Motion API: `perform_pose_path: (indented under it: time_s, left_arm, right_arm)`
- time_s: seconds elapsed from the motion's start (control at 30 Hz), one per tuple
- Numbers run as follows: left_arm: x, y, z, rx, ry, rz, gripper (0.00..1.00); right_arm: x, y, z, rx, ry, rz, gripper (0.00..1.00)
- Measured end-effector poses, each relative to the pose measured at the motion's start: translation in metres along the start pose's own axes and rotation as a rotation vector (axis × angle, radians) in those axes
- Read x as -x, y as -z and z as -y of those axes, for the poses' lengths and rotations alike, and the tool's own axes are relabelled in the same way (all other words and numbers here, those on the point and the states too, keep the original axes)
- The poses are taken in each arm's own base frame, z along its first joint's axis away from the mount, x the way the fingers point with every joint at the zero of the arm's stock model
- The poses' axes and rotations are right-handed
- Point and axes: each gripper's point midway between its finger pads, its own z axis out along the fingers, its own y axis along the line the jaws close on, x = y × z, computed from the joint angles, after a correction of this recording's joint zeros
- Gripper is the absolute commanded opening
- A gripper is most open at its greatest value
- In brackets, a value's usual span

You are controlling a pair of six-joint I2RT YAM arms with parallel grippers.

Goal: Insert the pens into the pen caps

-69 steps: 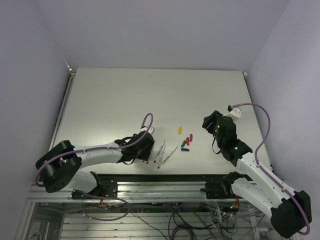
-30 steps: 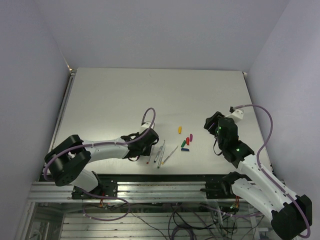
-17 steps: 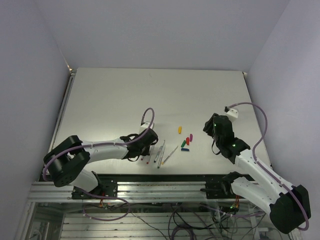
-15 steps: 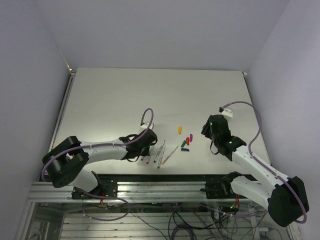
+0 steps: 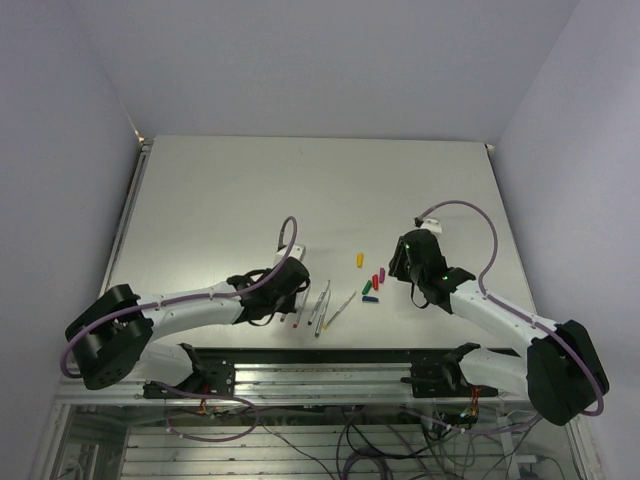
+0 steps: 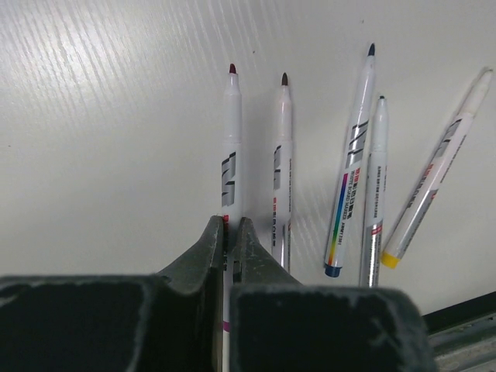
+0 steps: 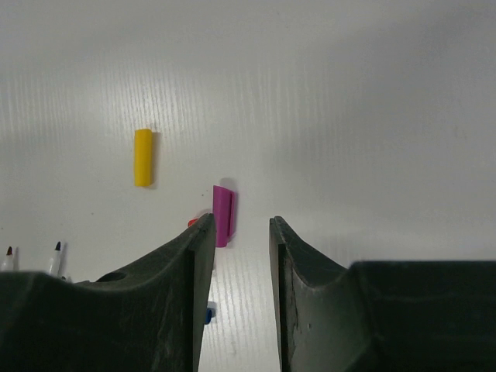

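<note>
Your left gripper (image 6: 231,230) is pinching the red-tipped pen (image 6: 231,147) low on its barrel. The jaws are pressed together on it, and its tip is pointing away from the wrist camera. I cannot tell whether that pen is resting on the table (image 6: 93,116) or sitting just off it.

Just to its right, the dark-red-tipped pen (image 6: 282,178) is lying nearly parallel on the surface. Next the blue-ended pen (image 6: 350,186) and the dark-tipped pen (image 6: 373,201) are lying close together, their far ends almost meeting. The yellow-ended pen (image 6: 430,194) is slanting off to the right, a little apart from the others. All five tips are facing the same way.

Moving right in the top view, the caps are sitting in a loose cluster between your two arms. The green cap (image 5: 367,287) and the blue cap (image 5: 370,298) are lying nearest the pens. In the right wrist view the yellow cap (image 7: 143,157) is lying alone, apart from the rest. The magenta cap (image 7: 223,215) is lying just ahead of the fingers, and a sliver of a red cap (image 7: 192,222) is peeking out beside it.

Your right gripper (image 7: 240,232) is hanging over that cluster with its jaws standing apart and nothing gripped between them. The magenta cap's near end is sitting close to the finger on the picture's left.
</note>
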Motion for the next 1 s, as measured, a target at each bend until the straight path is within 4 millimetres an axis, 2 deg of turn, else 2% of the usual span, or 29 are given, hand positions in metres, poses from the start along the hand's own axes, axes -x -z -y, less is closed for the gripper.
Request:
perform_pose_path:
  time_s: [0.2,0.53,1.0]
  left_arm:
    - [0.009,0.005,0.000,-0.003,0.003,0.037,0.07]
    - [0.036,0.017,0.012,-0.073,0.007,0.143,0.07]
    - [0.041,0.016,0.015,-0.089,-0.004,0.165,0.07]
  right_arm:
    - [-0.008,-0.009,-0.009,0.027,0.016,-0.026,0.35]
    - [-0.026,-0.023,-0.006,-0.005,0.045,-0.083,0.33]
    - [-0.026,-0.036,-0.007,-0.030,0.071,-0.094,0.31]
